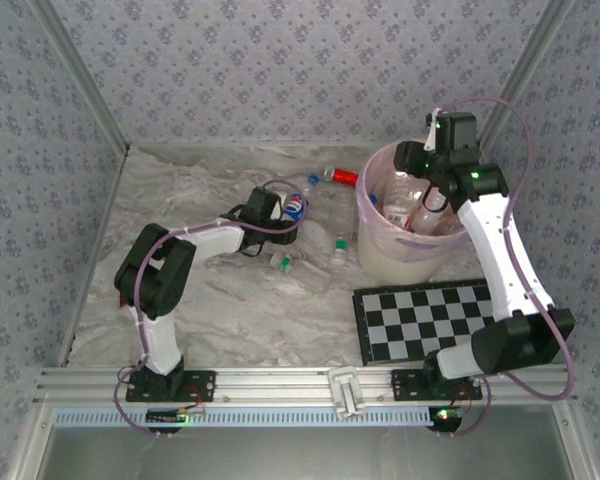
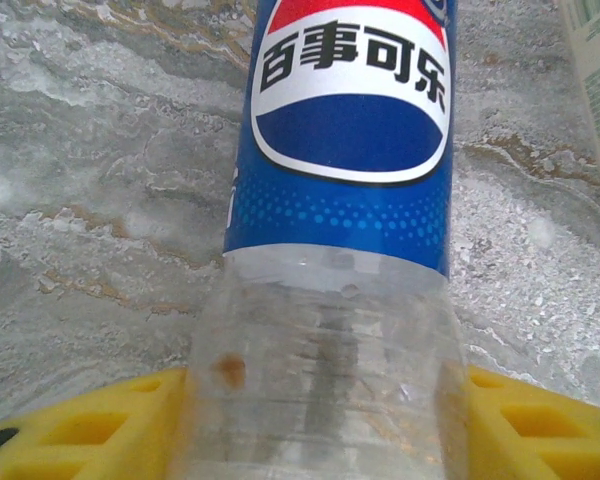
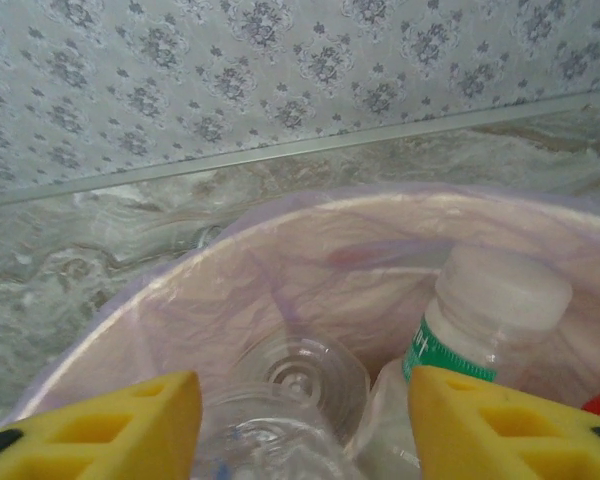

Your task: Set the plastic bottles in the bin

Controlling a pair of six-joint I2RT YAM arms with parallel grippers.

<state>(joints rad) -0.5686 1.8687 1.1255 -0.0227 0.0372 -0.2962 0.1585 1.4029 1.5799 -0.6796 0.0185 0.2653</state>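
Observation:
A clear plastic bottle with a blue, red and white label (image 2: 340, 150) lies on the marble table. My left gripper (image 2: 325, 400) is shut on its clear lower part, a yellow finger pressing each side. From above, that bottle (image 1: 294, 207) and the left gripper (image 1: 283, 217) sit left of the bin (image 1: 400, 262). My right gripper (image 1: 415, 155) hangs open over the bin's rim (image 3: 280, 215). Just below the right gripper (image 3: 305, 400) a clear bottle (image 3: 300, 375) rests loose among others. One of these has a white cap and green label (image 3: 490, 310).
Loose small bottles lie on the table left of the bin: one with a white cap and green label (image 1: 284, 262), one beside it (image 1: 338, 248). A shiny red tube (image 1: 343, 178) lies left of the bin. A checkerboard (image 1: 425, 318) lies at front right.

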